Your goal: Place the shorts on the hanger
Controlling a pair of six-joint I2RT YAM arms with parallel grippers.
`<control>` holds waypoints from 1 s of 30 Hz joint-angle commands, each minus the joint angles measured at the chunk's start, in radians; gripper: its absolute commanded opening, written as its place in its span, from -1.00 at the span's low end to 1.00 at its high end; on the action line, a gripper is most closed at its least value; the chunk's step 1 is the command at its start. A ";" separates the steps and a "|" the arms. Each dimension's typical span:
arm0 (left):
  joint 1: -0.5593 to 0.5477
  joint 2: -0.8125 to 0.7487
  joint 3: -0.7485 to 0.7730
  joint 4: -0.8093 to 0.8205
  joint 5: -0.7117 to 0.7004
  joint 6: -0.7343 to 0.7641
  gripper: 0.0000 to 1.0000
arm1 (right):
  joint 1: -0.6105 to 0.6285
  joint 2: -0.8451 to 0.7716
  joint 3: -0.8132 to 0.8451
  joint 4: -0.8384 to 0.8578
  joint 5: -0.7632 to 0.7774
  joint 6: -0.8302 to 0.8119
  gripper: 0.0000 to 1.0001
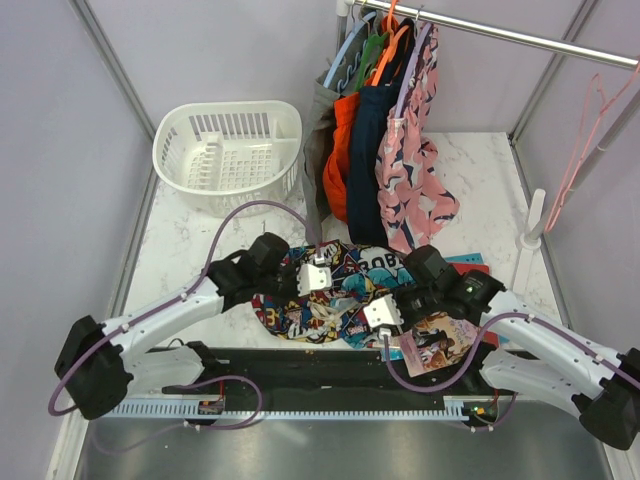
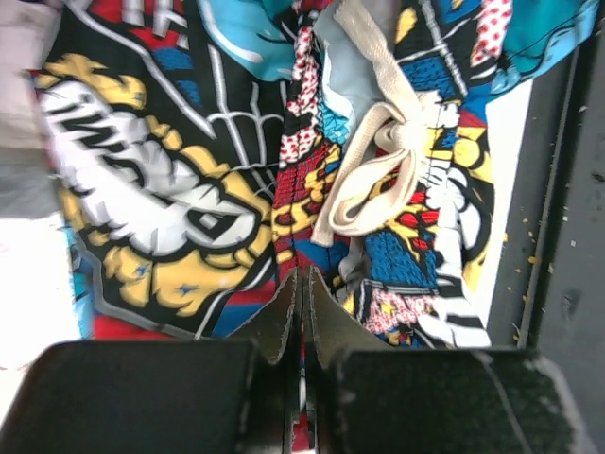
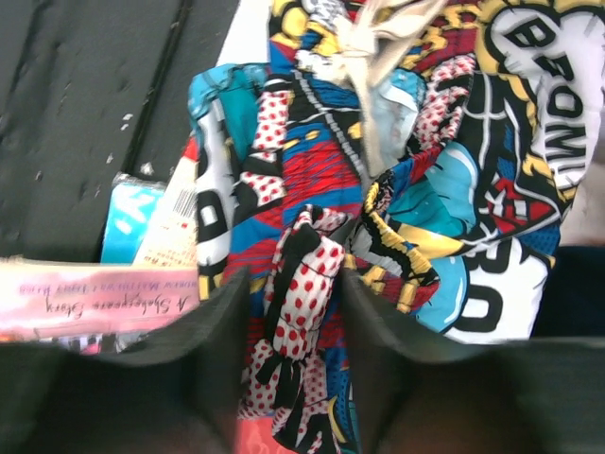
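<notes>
The comic-print shorts (image 1: pixel 335 295) lie crumpled on the table between my two arms. My left gripper (image 1: pixel 318 278) is over the middle of their left part. In the left wrist view it (image 2: pixel 302 274) is shut, with a fold of the shorts (image 2: pixel 189 208) running into the tips. The white drawstring (image 2: pixel 378 161) lies just ahead. My right gripper (image 1: pixel 380 315) is at the near right edge. In the right wrist view it (image 3: pixel 295 279) is partly open around a bunched red-dotted fold of the shorts (image 3: pixel 312 274). The pale-pink hanger (image 1: pixel 585 140) hangs from the rail at far right, empty.
A white basket (image 1: pixel 230 150) stands at the back left. Pink patterned (image 1: pixel 415 170), navy (image 1: pixel 375 150) and orange (image 1: pixel 345 150) garments hang from the rail (image 1: pixel 520 38). A pink booklet (image 1: pixel 440 345) lies under the right gripper and also shows in the right wrist view (image 3: pixel 85 298). A black mat (image 1: pixel 330 375) covers the near edge.
</notes>
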 commanded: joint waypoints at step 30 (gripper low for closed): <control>-0.023 0.396 0.183 0.155 0.149 0.094 -0.20 | 0.001 -0.087 0.108 -0.042 -0.019 0.139 -0.12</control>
